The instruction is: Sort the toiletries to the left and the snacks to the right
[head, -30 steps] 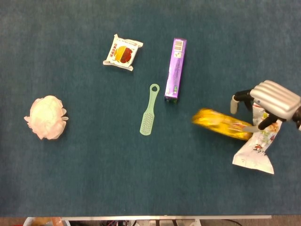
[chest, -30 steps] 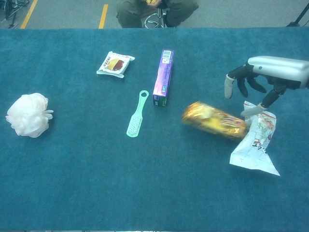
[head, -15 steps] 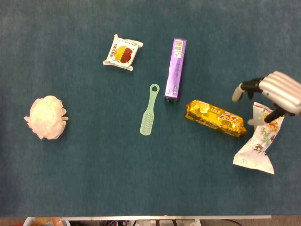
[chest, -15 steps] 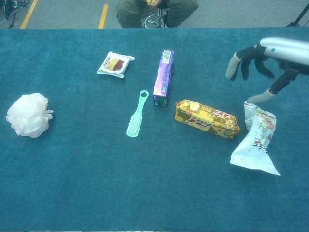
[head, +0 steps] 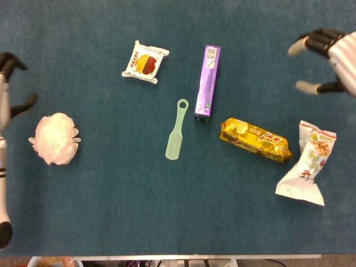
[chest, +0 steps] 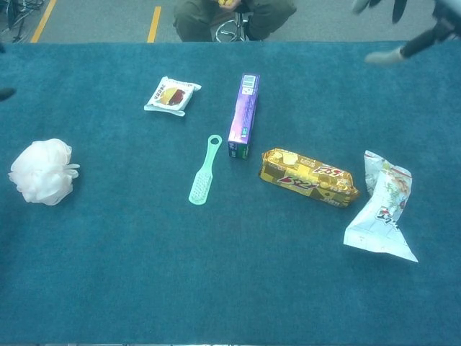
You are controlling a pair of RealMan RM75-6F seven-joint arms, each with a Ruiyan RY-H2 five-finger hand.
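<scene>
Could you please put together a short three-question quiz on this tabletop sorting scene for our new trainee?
1. True or false: the right hand holds the gold snack pack.
2. Which item lies nearest the left hand? A) bath pouf B) purple box C) white snack bag
3. Fill in: the green brush lies just to the ____ of the purple box in the head view.

Key: 1 false, the hand is raised and apart from it. 2 A. 3 left.
</scene>
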